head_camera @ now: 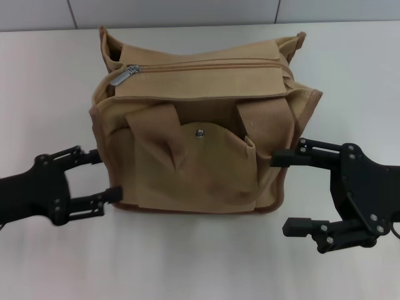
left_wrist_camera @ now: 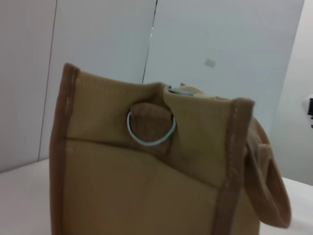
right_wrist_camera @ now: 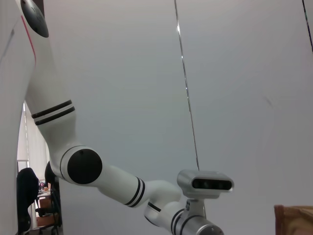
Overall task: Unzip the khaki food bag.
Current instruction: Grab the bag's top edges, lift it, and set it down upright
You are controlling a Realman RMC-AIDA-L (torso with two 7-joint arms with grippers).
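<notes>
No readable text, label or brand anywhere; the khaki food bag carries no lettering at all.

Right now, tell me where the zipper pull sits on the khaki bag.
In the head view, the silver zipper pull lies at the left end of the khaki food bag's top zipper, above and beyond the open left gripper.

The khaki food bag stands on the worktop, in the middle of it. The left end effector sits at the bag's left side, low down, fingers spread, its tips touching or just beside the bag wall. The right end effector sits at the bag's right front corner, fingers also spread. The zipper pull lies at the left end of the bag's top.
</notes>
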